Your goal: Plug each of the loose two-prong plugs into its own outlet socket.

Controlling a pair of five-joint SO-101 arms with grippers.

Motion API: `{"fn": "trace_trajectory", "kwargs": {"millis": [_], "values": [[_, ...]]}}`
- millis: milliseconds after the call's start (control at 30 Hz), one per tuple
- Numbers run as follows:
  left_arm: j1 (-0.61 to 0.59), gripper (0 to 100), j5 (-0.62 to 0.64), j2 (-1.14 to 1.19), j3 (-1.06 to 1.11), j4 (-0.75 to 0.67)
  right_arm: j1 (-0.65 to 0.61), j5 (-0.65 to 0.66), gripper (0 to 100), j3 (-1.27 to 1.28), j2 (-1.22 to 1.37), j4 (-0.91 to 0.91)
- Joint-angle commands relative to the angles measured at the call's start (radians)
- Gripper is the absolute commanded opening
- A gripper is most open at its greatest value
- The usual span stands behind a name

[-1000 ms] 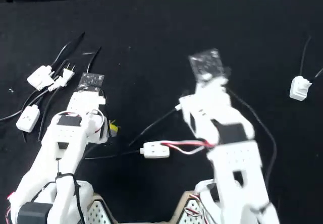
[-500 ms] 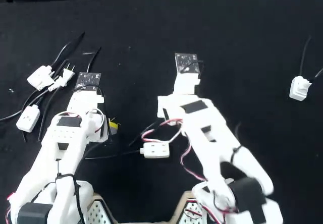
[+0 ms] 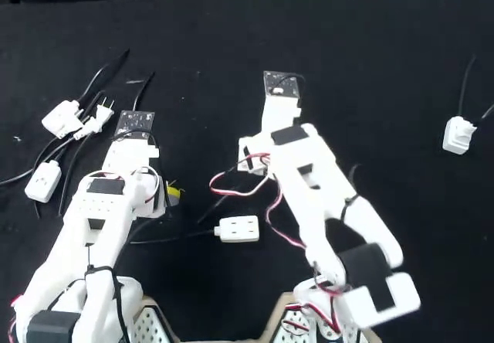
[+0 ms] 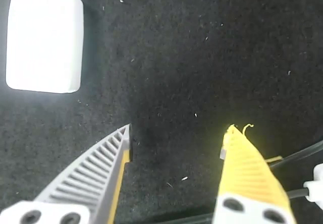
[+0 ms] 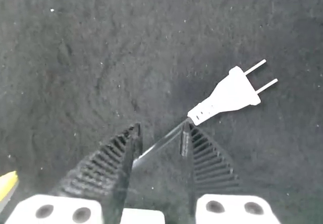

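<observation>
Plug [image 5: 229, 95] with 2 bare prongs lies flat on the black desk [image 3: 370, 57], just ahead of the right hand [image 5: 161, 128] in the right wrist view. Its cord [image 5: 160, 144] runs back through the narrow gap between that hand's 2 dark fingers. They stand a little apart and have no firm hold on the cord as far as I can tell.

The high view hides this plug under the right arm [image 3: 309, 181]. That arm stretches past the outlet socket [image 3: 238, 229], which lies flat near the middle of the desk, and its hand ends well beyond the socket and slightly to its right.

Well to the left of the outlet socket, the high view shows a cluster that neither wrist view takes in whole. It holds a second plug [image 3: 103, 113] with 2 prongs, a white block [image 3: 62, 117] just beside it, and a white socket [image 3: 43, 181] nearer the arm bases, with thin black cords among them.

In the left wrist view the left hand [image 4: 179, 129] gapes wide. Its grey finger [image 4: 103, 166] and yellow finger [image 4: 247, 168] have nothing but bare desk between them. A white rectangular body [image 4: 44, 37] lies ahead of it. I cannot tell which piece of the cluster this is.

Far to the right of the outlet socket, the high view shows a white adapter [image 3: 459, 134] on its own cord.
</observation>
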Motion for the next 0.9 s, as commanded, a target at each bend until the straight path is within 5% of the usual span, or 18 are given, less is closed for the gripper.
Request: {"fn": "trace_trajectory", "kwargs": {"millis": [0,133,467,567,700,867], "values": [[-0.004,29,0.011,-0.026,-0.005,-0.009,-0.021,-0.083,21.5,-0.094,0.035,0.051],[-0.004,29,0.012,-0.026,-0.005,-0.009,-0.026,-0.104,29.3,-0.139,0.088,0.091],[-0.004,29,0.012,-0.026,-0.005,-0.008,-0.025,-0.106,29.0,-0.298,0.282,0.097],[-0.004,29,0.012,-0.026,-0.005,-0.005,-0.018,-0.1,23.5,-0.328,0.332,0.098],[-0.005,29,0.012,-0.026,-0.007,-0.005,0.025,-0.041,0.5,-0.328,0.363,0.1],[-0.005,29,0.012,-0.026,-0.01,-0.005,0.155,0.141,1.5,-0.326,0.323,0.1]]}}
